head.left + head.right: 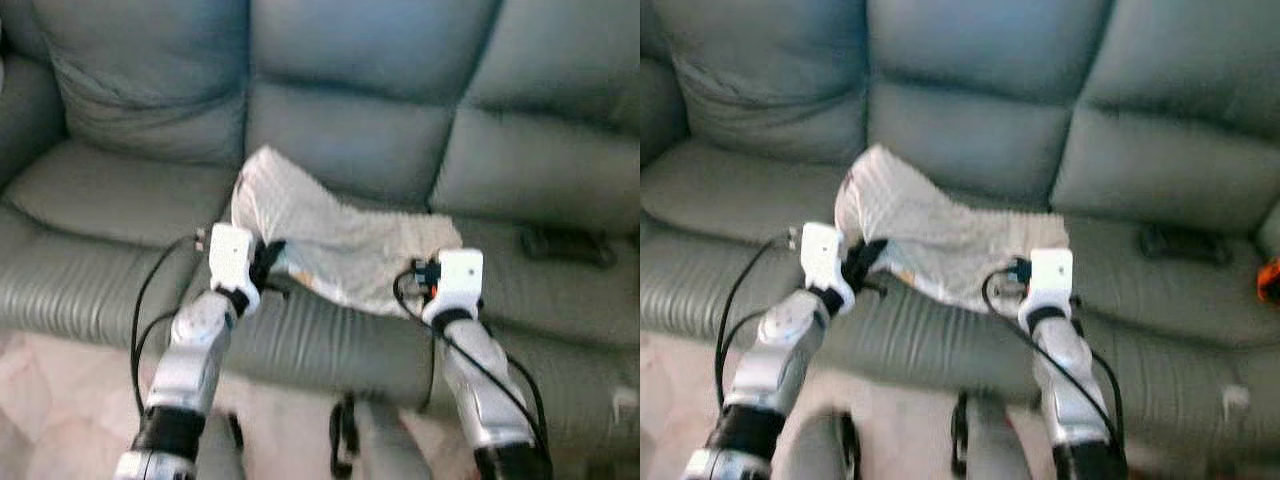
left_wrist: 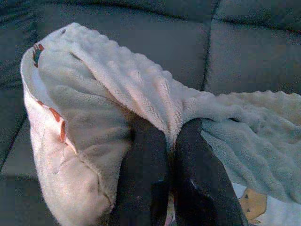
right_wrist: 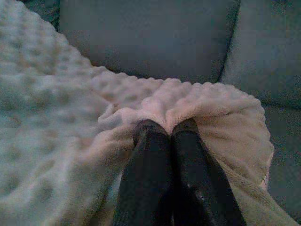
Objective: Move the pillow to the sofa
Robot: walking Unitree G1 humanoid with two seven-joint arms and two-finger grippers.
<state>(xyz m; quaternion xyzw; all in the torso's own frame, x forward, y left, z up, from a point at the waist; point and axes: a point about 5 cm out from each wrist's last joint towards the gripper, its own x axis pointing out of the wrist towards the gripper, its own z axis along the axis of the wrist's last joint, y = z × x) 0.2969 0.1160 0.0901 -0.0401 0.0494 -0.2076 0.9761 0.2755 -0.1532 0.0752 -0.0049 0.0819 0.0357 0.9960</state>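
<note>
A soft white pillow with a bumpy fleece cover hangs over the middle seat of the grey-green sofa. My left gripper is shut on the pillow's left end, pinching a fold of fleece. At the pillow's right end my right gripper is shut on another fold. Both arms reach forward from the sofa's front edge, the left wrist and right wrist level with the seat. The pillow's left corner stands raised against the backrest.
A dark flat object lies on the right seat cushion. Something orange shows at the far right edge. Pale tiled floor runs in front of the sofa. The left seat cushion is bare.
</note>
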